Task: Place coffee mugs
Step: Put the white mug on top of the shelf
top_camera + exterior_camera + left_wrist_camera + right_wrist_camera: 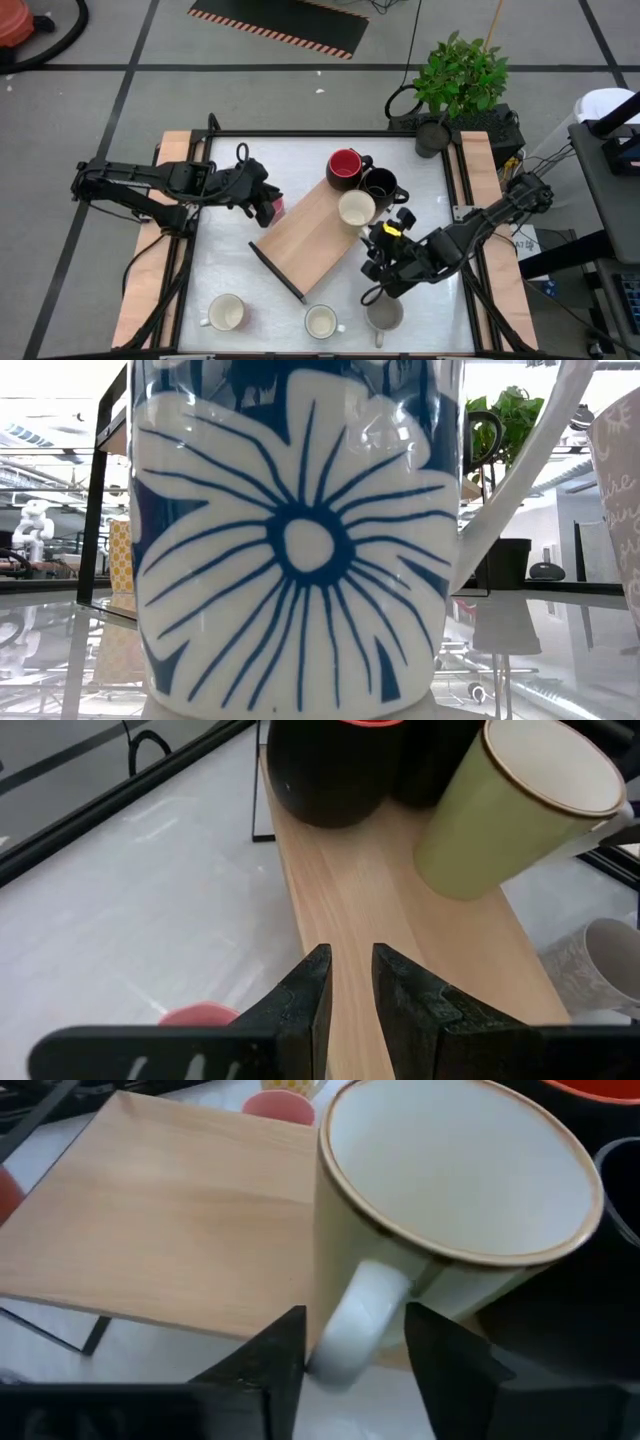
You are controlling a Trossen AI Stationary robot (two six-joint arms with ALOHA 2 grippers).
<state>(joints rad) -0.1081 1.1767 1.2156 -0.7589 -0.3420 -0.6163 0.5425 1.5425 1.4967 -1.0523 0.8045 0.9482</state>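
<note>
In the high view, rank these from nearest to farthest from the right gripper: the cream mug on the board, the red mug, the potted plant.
From the right gripper:
1. Cream mug, at the wooden board's right edge, handle between the fingers.
2. Red mug, at the board's far end.
3. Potted plant, beyond the table's far right corner.

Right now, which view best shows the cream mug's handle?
The right wrist view: the cream mug's handle sits between the right gripper's fingers. The high view shows only a bit of it; the left wrist shows the body and part of the handle; the low view shows none.
</note>
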